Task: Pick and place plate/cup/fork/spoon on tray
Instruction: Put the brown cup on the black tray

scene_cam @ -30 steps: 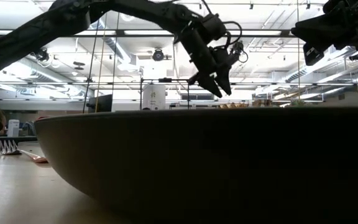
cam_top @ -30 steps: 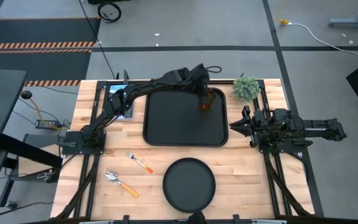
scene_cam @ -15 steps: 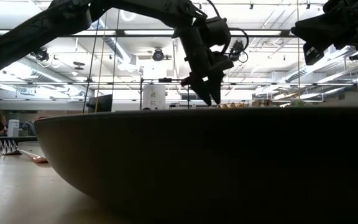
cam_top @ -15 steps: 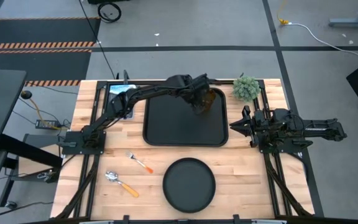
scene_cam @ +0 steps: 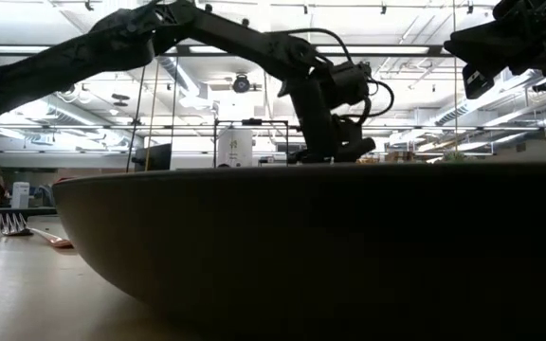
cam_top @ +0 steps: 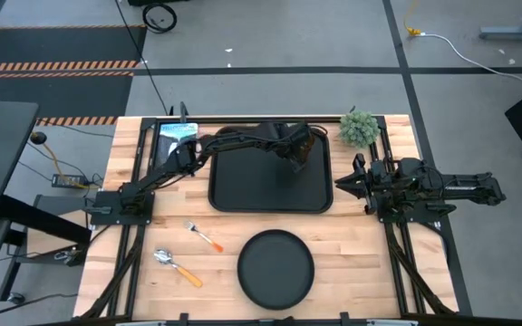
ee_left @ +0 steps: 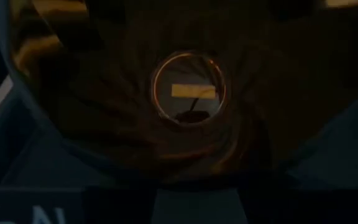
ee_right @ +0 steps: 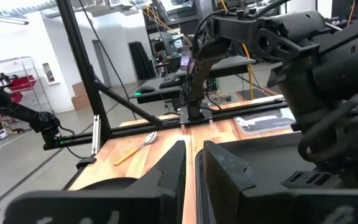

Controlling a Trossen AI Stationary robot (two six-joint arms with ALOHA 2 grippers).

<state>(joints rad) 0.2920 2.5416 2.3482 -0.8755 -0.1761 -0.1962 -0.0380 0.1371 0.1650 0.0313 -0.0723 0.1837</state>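
The amber cup (cam_top: pixel 308 147) stands upright in the far right corner of the black tray (cam_top: pixel 243 195). My left gripper (cam_top: pixel 297 152) is down over it. The left wrist view looks straight into the cup's mouth at its round bottom (ee_left: pixel 188 93). No shut fingers show in front of the cup, so the gripper is open. The round black plate (cam_top: pixel 275 269) lies on the table near the front edge. The fork (cam_top: pixel 204 235) and the spoon (cam_top: pixel 178 267) lie to its left. My right gripper (cam_top: pixel 341 184) waits slightly open at the tray's right side. My left gripper comes at the cup from above, pointing down at its mouth. I cannot tell whether its fingers touch the cup: the gripper's body hides them from above, and the plate's rim (scene_cam: pixel 330 189) hides them in the low view.
A small green plant (cam_top: pixel 359 129) stands at the far right, close to the cup. A blue-white picture card (cam_top: pixel 175 136) lies left of the tray. There is bare wood between the tray and the plate.
My left gripper has gone down onto the cup in the tray's far right corner, and the arm has sunk low over the tray's far edge. The cup has stayed where it was.
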